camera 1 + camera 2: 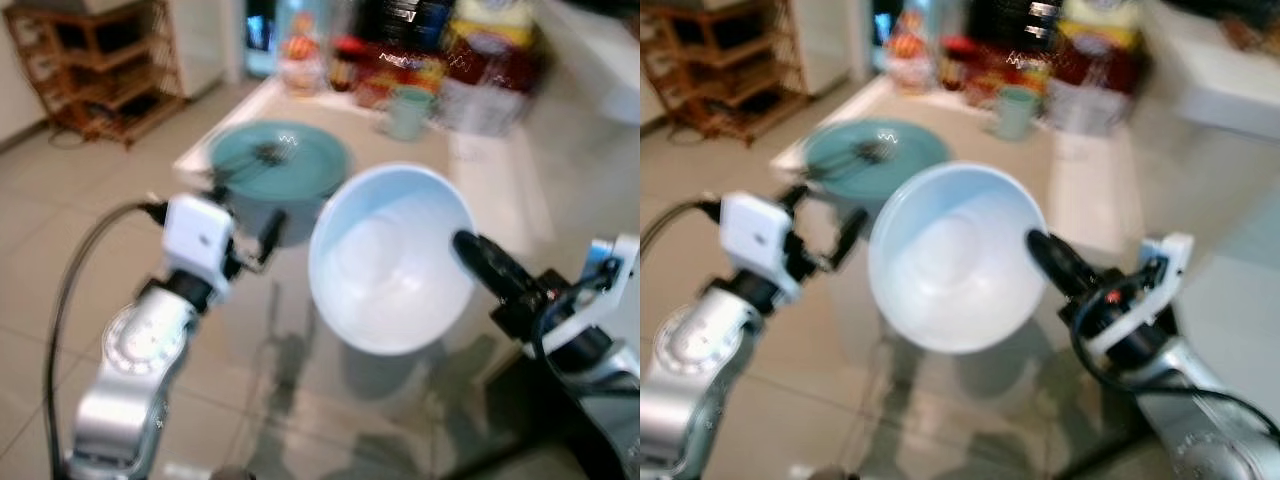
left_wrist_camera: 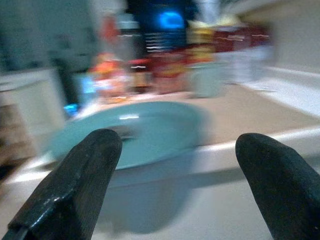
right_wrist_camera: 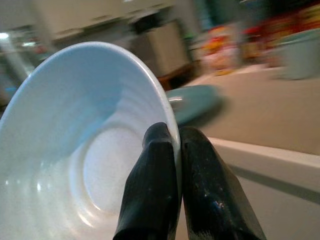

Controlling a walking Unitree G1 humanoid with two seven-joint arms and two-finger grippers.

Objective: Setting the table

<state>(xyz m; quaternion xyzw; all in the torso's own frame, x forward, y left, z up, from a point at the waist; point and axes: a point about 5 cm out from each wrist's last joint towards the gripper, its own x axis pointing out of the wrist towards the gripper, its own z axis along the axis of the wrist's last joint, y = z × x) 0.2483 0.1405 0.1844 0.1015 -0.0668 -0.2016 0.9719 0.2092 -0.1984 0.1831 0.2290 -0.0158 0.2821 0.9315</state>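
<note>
Holding the white bowl by its rim, my right gripper carries it tilted, short of the table's near edge. Beside it, my left gripper is open before the teal plate. From the right wrist, both fingers pinch the rim so it cannot slip.

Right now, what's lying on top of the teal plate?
A dark utensil, perhaps a fork, lies on the teal plate; blur hides which. The white bowl in the right pincer covers a bit of the plate's right side.
</note>
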